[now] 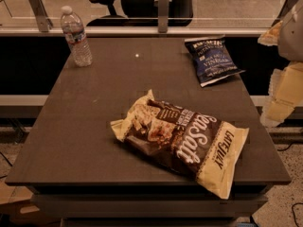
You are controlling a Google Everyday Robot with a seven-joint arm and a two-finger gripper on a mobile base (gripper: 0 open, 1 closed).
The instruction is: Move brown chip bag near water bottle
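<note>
The brown bag (182, 138) lies flat on the worktop (85, 126), towards the front and right of centre, slanted so that 1 cream end points to the back left and the other overhangs the front right edge or comes very close to it. The bottle (75, 37) stands upright at the back left corner, well apart from the bag, with bare worktop between the 2. A blue bag (212, 59) lies at the back right, apart from both. The gripper (280, 100) hangs at the right side of the view, beyond the worktop's right edge and clear of everything; whether the jaws are open or closed I cannot tell, and nothing shows in their hold. The task looks not yet begun, so the risks lie ahead. The bag is crinkly and puffed, so a shallow pinch could catch only loose film and let it slide out on the way across. A push in place of a lift could tip its near end off the front edge. The bottle is light and tall, and it stands near the back edge; a bag set down too close, or an arm swung wide, would likely knock it over.
</note>
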